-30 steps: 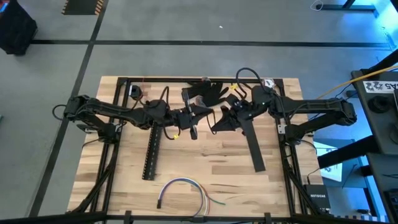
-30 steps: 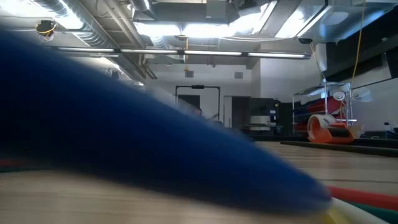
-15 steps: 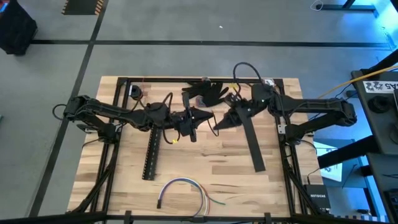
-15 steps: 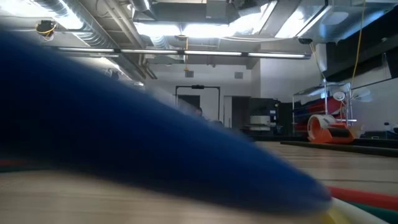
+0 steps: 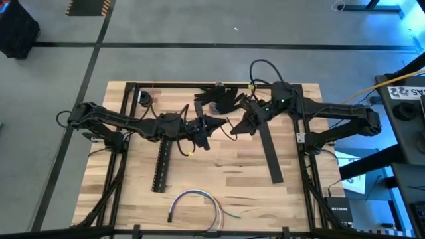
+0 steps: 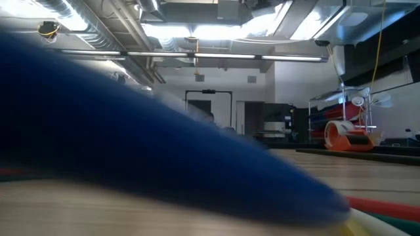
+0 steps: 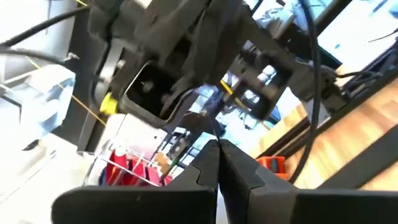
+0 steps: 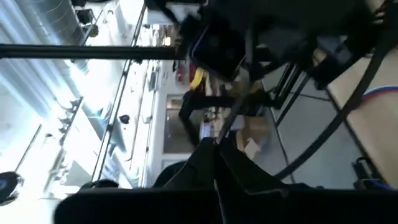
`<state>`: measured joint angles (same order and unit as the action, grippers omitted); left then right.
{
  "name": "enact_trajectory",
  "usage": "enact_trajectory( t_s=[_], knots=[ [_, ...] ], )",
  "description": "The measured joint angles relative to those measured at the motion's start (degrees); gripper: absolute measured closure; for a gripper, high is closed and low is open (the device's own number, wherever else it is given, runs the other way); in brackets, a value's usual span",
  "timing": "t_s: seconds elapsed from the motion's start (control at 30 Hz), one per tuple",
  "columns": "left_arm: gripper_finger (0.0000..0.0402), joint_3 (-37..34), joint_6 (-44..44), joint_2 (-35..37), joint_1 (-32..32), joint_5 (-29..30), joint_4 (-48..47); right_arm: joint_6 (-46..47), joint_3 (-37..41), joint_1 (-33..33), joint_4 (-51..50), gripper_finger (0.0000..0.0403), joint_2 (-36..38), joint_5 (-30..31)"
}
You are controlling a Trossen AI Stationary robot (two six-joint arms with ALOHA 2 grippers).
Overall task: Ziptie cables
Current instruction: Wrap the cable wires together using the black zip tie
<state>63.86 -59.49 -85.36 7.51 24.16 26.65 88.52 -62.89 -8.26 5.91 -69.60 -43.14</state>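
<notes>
Pale wooden plank table [image 5: 219, 179] edged by a black metal frame, standing on a grey floor crossed by dark tape lines, with a yellow-and-black hazard mat at the far left. Beyond the table, in the low view: ceiling ducts, strip lights, a dark doorway, an orange object [image 6: 346, 136] on a stand at right; about a third of that view blocked by a blurred blue shape close to the lens. At the near right of the table, a dark box [image 5: 339, 214] bearing white lettering that looks like "NETGEAR", barely legible; to the far right, a white label [image 5: 405, 93] with dark print too small to read. Lying flat: a long black slotted channel [image 5: 161, 161] left of centre, a black strip [image 5: 269, 153] right of centre, a dark glove-like object [image 5: 222, 98] at the far edge. The cables [image 5: 196, 204] looped in an arc near the near edge, well apart from both arms. Left gripper [image 5: 211, 124] and right gripper [image 5: 236, 129] meeting above the table's far middle, tip to tip. Jaws of each pressed together in their wrist views, the left [image 7: 219, 149] on a thin dark strand, the right [image 8: 216, 144] likewise pinching something thin; identity unclear.
</notes>
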Motion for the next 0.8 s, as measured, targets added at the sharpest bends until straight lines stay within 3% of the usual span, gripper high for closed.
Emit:
enact_trajectory(
  t_s=[0.27,0.7,0.8],
  knots=[
    [0.0401,0.0,-1.5,-1.1,1.3,1.3,-0.6,-5.3,0.2,-3.0,-4.7,0.0403,-5.2,-3.0],
    [0.0401,0.0,1.4,-1.1,2.5,5.9,-4.6,-6.8,0.0,-5.3,-3.6,0.0403,-2.0,-0.6],
    [0.0401,0.0,0.3,-1.1,2.8,5.9,-3.5,-10.9,0.0,-5.3,-6.1,0.0403,-3.0,-0.4]
  ],
)
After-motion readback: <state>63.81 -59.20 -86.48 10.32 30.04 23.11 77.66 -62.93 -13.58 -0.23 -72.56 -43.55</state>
